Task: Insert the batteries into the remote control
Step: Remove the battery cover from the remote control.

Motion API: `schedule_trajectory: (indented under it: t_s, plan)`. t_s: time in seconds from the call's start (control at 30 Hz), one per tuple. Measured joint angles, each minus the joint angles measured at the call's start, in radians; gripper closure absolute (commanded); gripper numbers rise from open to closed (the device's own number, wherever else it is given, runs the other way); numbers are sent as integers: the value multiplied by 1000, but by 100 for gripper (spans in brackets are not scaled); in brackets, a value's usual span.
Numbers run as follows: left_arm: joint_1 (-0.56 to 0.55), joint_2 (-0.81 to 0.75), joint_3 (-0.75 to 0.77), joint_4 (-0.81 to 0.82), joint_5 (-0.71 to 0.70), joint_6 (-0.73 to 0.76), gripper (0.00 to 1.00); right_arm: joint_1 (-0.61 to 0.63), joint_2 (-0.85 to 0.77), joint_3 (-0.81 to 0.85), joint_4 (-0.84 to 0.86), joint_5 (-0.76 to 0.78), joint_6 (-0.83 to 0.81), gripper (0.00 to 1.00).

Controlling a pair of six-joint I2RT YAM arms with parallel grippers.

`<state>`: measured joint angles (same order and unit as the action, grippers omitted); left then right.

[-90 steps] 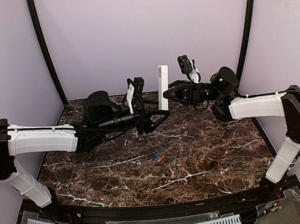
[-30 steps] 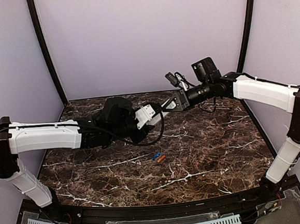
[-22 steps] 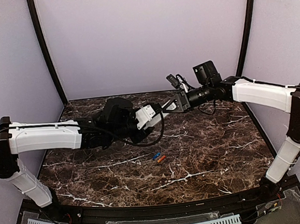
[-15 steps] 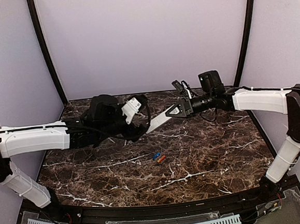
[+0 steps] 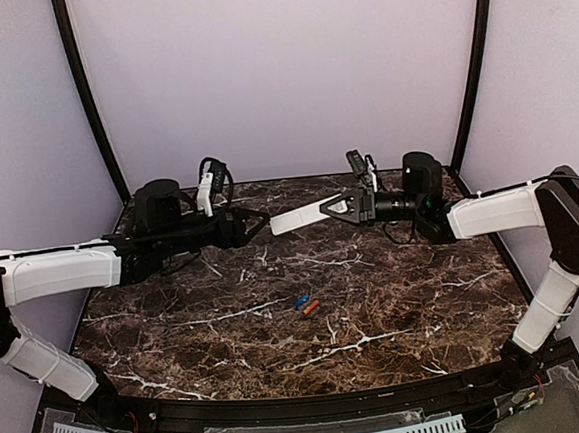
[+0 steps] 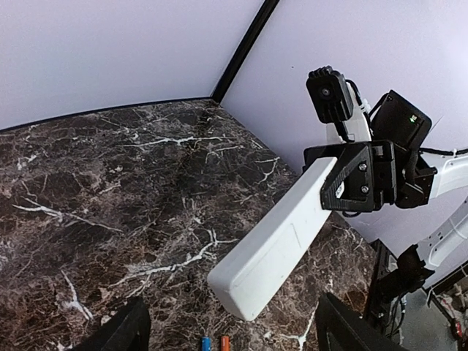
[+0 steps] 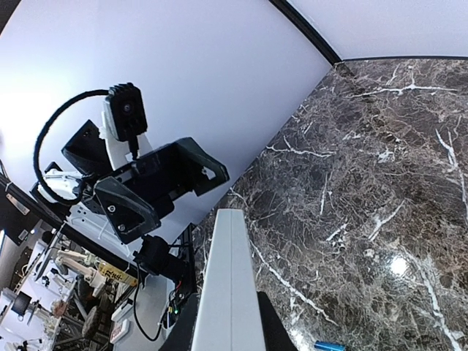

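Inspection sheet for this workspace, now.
Surface: dark marble table, white veins.
Job's things: remote held in the air, roughly level; batteries, blue and orange, side by side mid-table.
Clutter: nothing seen.
End effectors: right end effector shut on one end of the remote; left end effector open, facing the free end, not gripping.
Cables: black cable looped at the left wrist camera.
Surroundings: lilac walls, black corner posts.
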<state>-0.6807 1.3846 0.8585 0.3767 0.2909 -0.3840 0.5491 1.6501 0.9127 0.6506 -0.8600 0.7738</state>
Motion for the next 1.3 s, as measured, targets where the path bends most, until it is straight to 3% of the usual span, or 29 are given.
schedule_trajectory:
  t_s: [0.17, 0.47, 0.67, 0.8, 0.83, 0.87, 0.97, 1.2, 1.3]
  plan:
    - [21, 61, 2, 61, 115, -109, 26, 13, 11, -5, 84, 12, 37, 100]
    - [21, 154, 45, 105, 203, -186, 46, 35, 48, -4, 153, 12, 70, 100]
    - [22, 188, 94, 106, 206, -207, 66, 43, 55, -4, 169, 15, 78, 100]
    - [28, 196, 103, 111, 239, -212, 65, 35, 57, -4, 175, 8, 89, 100]
    - [29, 197, 103, 114, 241, -212, 63, 34, 57, -3, 179, 4, 89, 100]
    - [29, 197, 104, 116, 245, -212, 54, 32, 57, -3, 180, 3, 89, 100]
    - [28, 200, 104, 117, 245, -216, 46, 33, 57, -3, 179, 5, 87, 100]
    - [28, 206, 103, 124, 248, -230, 50, 32, 57, -3, 174, 15, 84, 100]
    - [28, 206, 103, 122, 247, -227, 62, 32, 57, -3, 175, 20, 85, 100]
